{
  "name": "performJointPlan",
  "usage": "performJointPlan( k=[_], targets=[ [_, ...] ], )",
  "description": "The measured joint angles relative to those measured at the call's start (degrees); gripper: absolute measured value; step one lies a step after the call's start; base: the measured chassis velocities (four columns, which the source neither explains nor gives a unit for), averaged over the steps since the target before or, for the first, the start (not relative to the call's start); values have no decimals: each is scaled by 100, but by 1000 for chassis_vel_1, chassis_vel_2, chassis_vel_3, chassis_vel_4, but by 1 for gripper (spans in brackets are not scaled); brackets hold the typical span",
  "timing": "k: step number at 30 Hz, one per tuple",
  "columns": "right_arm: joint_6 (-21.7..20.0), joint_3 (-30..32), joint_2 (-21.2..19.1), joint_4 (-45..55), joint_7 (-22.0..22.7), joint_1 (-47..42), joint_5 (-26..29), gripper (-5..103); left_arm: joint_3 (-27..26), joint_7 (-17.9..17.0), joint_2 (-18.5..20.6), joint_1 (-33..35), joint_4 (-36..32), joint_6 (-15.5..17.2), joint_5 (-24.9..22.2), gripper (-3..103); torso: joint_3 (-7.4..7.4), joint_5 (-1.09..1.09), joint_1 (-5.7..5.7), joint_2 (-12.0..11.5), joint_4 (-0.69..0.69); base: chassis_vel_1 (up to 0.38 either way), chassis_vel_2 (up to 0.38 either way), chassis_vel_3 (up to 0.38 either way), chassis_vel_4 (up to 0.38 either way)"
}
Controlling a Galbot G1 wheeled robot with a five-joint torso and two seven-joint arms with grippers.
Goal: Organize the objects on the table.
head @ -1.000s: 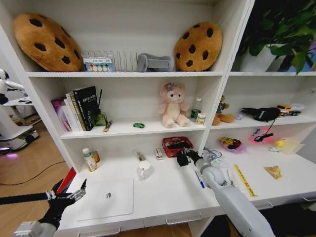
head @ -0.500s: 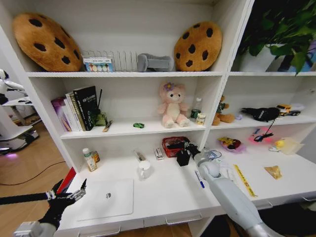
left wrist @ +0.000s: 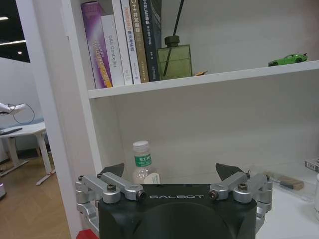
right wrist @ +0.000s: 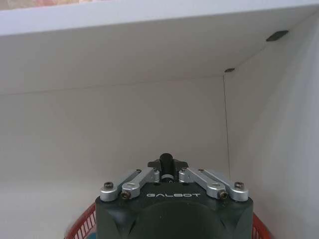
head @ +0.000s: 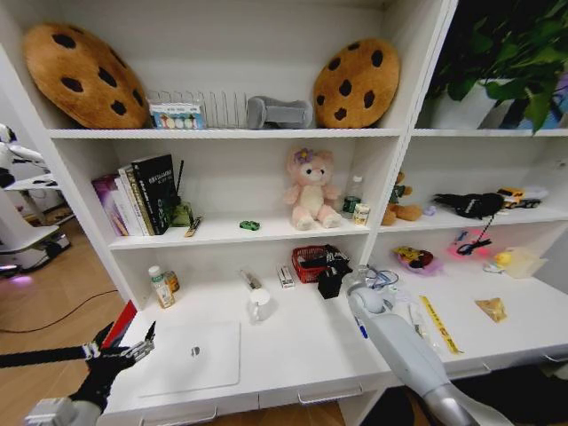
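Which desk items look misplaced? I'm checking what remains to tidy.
A blue pen lies loose on the table beside the right arm, and a yellow ruler lies askew further right. The right gripper, shut on a black item, hovers over the red basket.

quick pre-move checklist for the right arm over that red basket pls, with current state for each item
1. Right gripper over the red basket: ok, the right wrist view shows the basket rim below it.
2. Right gripper shut on a small black object: ok, the fingers meet around it.
3. What the black object is: cannot tell.
4. Room in the basket for it: cannot tell, the gripper hides the inside.
5. Left gripper out of the way: ok, open at the table's left front corner beside the laptop.
6. Blue pen still on the table: not ok, unsorted.
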Motion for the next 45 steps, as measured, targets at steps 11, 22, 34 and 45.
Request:
performJointPlan(
  k=[11,22,34,45],
  targets=[
    [59,-37,144,-248,3,119,-29,12,0,0,0,0,0,0,0,100,0,1,0,0,1,0,0,0,0],
    [103,-40,134,-336,11,130,-28,12,0,0,0,0,0,0,0,100,0,1,0,0,0,0,0,0,0],
    [113,-63,83,-215,-143,101,34,29,0,0,0,0,0,0,0,100,0,1,0,0,1,0,0,0,0],
    [106,35,-162,276,-186,-166,326,84,0,0,0,0,0,0,0,100,0,1,0,0,0,0,0,0,0]
  ],
)
